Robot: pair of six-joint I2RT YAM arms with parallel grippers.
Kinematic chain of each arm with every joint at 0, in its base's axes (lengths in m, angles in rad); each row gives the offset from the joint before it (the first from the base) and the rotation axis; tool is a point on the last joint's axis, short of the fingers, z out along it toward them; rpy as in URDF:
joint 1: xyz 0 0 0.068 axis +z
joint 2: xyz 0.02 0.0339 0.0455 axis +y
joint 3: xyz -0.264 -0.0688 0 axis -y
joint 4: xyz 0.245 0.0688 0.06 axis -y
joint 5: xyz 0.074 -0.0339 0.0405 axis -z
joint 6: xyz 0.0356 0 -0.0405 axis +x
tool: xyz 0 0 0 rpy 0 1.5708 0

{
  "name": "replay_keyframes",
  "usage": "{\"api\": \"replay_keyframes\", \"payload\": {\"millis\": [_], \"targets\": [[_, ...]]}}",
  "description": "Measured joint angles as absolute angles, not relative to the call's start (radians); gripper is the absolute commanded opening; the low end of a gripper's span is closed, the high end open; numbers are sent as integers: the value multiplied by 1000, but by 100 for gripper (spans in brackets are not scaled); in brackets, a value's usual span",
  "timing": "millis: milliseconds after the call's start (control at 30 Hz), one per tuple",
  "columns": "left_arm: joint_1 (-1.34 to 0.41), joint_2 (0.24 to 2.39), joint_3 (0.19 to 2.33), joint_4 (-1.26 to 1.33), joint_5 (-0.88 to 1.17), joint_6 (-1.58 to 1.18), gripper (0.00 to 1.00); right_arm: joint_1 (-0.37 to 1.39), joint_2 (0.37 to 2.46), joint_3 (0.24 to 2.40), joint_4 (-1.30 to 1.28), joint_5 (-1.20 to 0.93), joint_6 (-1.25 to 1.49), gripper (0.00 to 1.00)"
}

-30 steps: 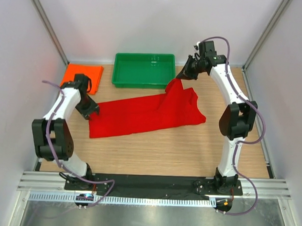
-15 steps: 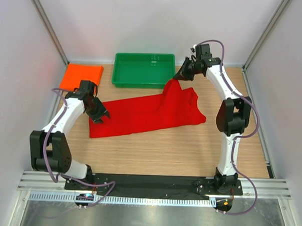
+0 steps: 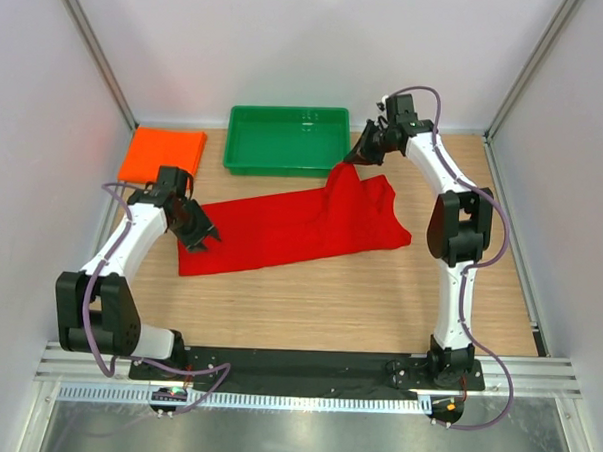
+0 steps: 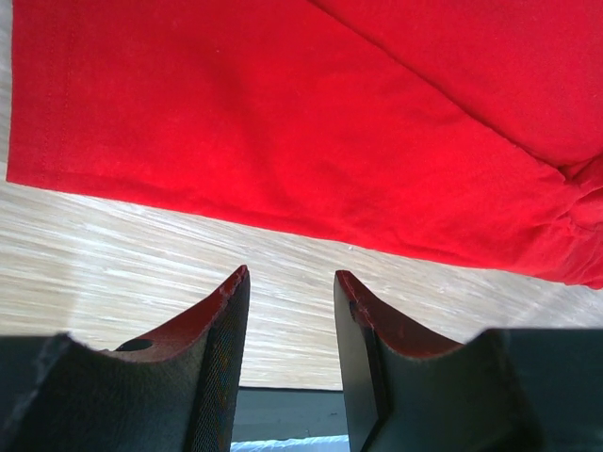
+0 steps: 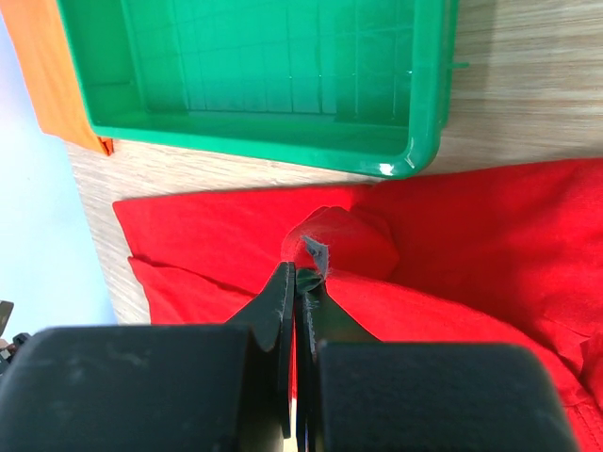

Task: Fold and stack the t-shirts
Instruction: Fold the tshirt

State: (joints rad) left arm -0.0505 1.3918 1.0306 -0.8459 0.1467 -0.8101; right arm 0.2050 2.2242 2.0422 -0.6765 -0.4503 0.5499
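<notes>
The red t-shirt (image 3: 281, 227) lies spread on the wooden surface (image 3: 358, 299), in front of the green tray (image 3: 284, 169). The right jaws are closed tight on a fold at its far right edge and hold it up as a small peak. The left jaws stand half open at its left end, holding nothing. The orange t-shirt (image 3: 165, 152) lies folded in the far left corner

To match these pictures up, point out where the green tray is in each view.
Top external: the green tray sits upper centre, just above the red t-shirt.
Left wrist: not in it; only the shirt and wood show.
Right wrist: the tray fills the top of the picture.
Shared landmark: the red t-shirt, seen in all three views.
</notes>
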Motion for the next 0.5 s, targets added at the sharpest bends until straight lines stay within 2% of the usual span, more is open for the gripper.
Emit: {"api": "replay_keyframes", "payload": {"millis": [267,433,467,500], "targets": [[-53,1392,1028,-845,162,-811,42,205,2220,2011,-678,-458,524,3],[-65,1392,1028,-844,171,-811,42,199,2219,1958,-703,-419,486,10],[-68,1392,1028,-844,173,-812,42,196,2219,1953,-711,-410,480,14],[-71,1392,1028,-844,175,-812,42,190,2219,1951,-719,-402,477,26]]}}
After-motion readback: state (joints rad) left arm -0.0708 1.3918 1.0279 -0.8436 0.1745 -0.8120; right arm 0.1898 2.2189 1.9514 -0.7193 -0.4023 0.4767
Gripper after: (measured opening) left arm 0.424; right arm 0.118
